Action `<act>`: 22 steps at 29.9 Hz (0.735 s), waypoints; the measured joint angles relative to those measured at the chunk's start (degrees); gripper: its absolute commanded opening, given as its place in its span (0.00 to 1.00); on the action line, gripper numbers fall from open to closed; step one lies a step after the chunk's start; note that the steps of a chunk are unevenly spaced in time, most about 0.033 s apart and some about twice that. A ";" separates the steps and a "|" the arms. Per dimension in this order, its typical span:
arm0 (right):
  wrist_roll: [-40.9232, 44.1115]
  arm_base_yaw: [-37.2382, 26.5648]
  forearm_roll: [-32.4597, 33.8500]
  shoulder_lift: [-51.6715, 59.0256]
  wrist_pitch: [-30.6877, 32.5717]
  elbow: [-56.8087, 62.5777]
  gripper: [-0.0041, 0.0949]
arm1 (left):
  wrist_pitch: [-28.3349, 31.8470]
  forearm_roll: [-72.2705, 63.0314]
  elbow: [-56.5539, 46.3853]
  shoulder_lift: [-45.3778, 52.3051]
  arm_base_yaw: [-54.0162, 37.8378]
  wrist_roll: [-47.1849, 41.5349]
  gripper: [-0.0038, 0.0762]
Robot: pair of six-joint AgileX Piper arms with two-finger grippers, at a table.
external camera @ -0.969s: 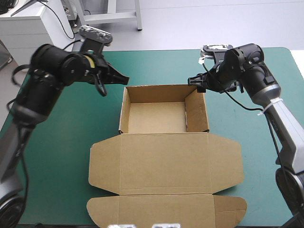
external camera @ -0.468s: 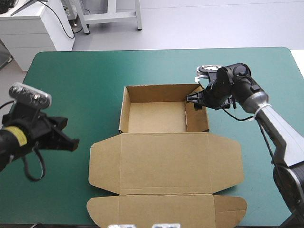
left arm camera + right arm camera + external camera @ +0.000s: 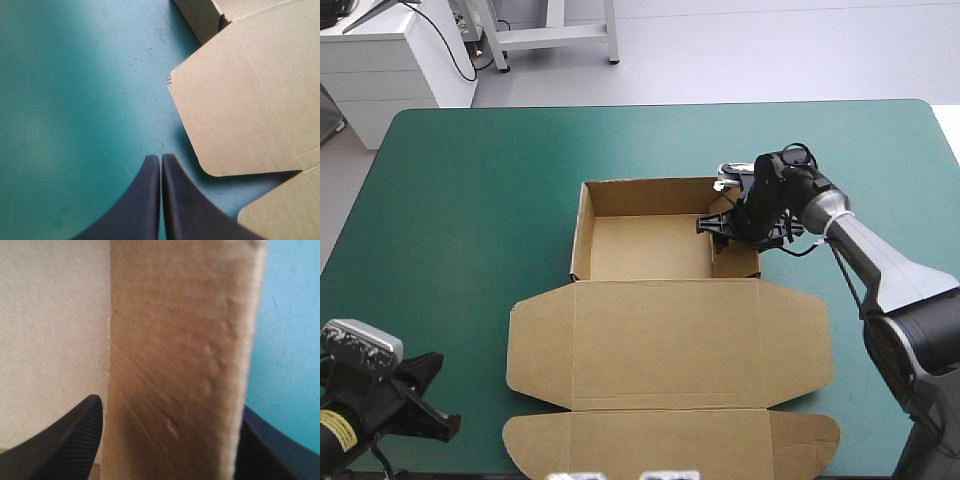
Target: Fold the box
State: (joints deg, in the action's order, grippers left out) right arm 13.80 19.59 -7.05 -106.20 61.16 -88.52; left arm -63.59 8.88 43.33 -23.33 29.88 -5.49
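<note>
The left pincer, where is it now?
In the high view, the left pincer is shut at the near left corner of the teal-green cover, left of the box, not touching it.

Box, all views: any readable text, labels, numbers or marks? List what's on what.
None readable.
The box: plain brown board, no print on tray, lid or flaps in any view.
Yellow sticker at the high view's lower left: too small to tell whether it bears text.
</note>
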 measured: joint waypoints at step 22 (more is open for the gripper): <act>-10.50 -18.50 2.47 2.69 9.75 -22.52 0.02 | 6.10 -2.95 -7.06 9.41 0.00 -0.37 0.04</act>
State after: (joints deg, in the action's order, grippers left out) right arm 3.30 1.09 -4.58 -103.52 70.91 -111.04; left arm -57.49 5.93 36.27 -13.92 29.88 -5.86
